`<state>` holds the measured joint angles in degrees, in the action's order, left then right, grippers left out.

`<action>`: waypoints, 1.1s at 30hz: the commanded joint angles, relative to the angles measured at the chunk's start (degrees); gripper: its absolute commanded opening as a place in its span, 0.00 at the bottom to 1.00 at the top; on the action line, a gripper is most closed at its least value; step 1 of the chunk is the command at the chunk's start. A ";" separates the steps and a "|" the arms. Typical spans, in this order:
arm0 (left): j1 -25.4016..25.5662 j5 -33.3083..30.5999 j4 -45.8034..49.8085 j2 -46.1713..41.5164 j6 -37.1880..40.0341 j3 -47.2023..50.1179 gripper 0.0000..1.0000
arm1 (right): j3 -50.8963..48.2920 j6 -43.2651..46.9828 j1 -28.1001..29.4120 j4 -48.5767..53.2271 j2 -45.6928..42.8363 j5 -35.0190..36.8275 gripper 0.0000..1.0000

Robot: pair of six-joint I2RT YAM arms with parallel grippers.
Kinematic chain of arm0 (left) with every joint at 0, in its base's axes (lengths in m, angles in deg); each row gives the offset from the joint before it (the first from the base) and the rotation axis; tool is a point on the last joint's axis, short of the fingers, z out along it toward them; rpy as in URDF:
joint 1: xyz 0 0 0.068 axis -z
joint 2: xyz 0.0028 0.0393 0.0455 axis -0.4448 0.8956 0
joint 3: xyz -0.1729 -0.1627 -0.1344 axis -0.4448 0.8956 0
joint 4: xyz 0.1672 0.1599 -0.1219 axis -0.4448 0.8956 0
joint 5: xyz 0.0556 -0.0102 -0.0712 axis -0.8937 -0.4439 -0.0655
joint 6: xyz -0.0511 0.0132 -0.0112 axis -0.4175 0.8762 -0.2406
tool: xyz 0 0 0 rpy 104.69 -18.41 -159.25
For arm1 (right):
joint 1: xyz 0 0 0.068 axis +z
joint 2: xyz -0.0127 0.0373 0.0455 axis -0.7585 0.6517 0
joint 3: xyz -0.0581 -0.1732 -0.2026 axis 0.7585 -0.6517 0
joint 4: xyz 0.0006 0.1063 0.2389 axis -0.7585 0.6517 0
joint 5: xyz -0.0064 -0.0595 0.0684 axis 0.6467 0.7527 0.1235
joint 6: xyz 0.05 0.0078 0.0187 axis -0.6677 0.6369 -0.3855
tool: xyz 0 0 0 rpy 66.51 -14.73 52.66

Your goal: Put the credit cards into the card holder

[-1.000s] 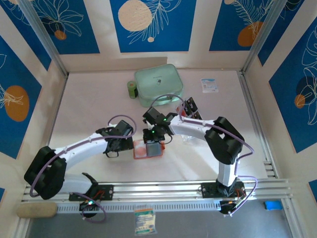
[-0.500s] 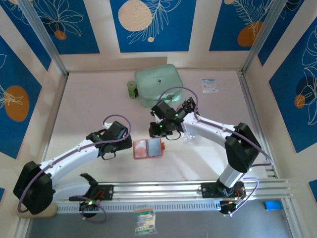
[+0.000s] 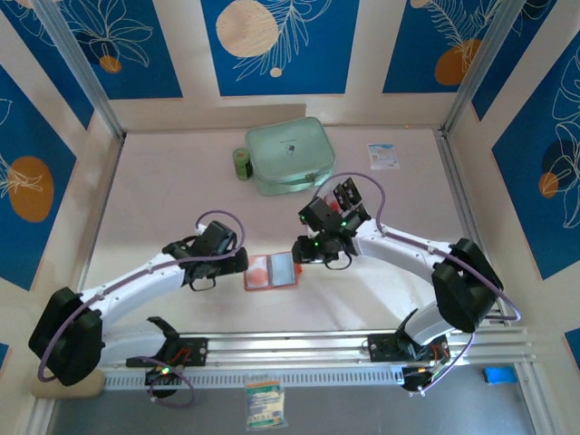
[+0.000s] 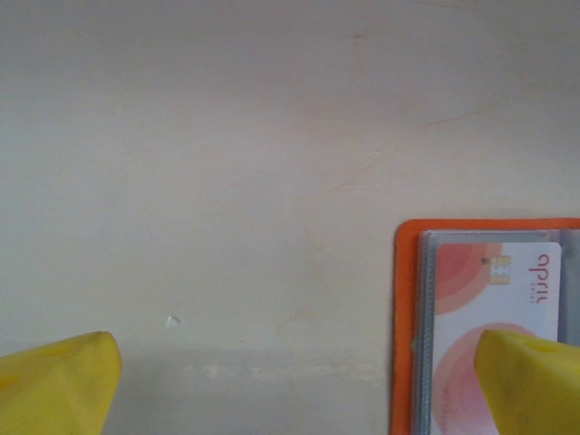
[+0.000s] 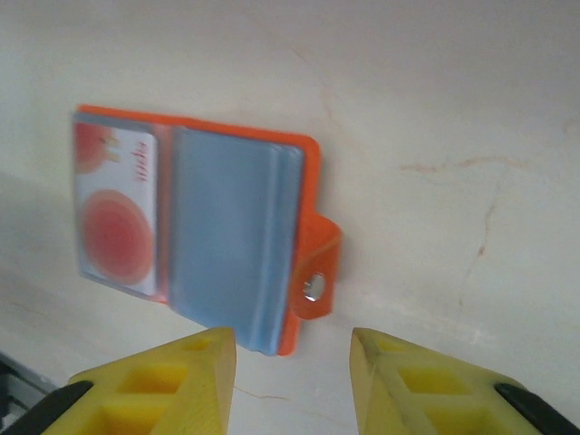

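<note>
— Left fingers [image 4: 56, 385]?
— Spread wide, gripping nothing. Bare tabletop [image 4: 227, 136] between them; corner of the card holder [image 4: 405, 317] lying open beside one tip.
— And the right fingers [image 5: 163, 385]?
— Partly apart, empty. Card holder spread flat just ahead of them, snap tab [image 5: 317, 272] toward the gap, a white credit card [image 5: 113, 208] with red circles tucked in the pocket farthest from that tab.

Smooth orange card holder [image 5: 195, 227], glossy greyish-clear plastic pockets [image 5: 231, 208], on matt, faintly scuffed table [image 5: 453, 91].
</note>
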<state>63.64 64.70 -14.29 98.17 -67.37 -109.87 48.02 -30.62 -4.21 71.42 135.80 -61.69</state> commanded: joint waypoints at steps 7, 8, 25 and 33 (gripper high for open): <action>-0.58 1.86 -3.90 4.02 1.97 -1.43 1.00 | -2.46 -3.60 3.10 -4.13 1.39 1.41 0.39; -0.58 1.86 -4.02 4.37 2.06 -1.67 1.00 | -2.02 -3.54 3.29 -4.10 2.17 1.63 0.39; -0.62 3.60 -6.13 7.22 2.76 -3.77 1.00 | 1.03 -3.43 4.65 -1.42 4.33 5.23 0.33; -0.63 3.80 -6.91 8.13 2.85 -4.17 1.00 | 2.32 -4.24 6.92 -4.00 3.72 2.49 0.11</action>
<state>63.64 67.73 -20.72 105.84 -65.77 -112.43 48.53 -34.29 1.89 68.45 139.89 -57.30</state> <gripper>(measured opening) 0.998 0.116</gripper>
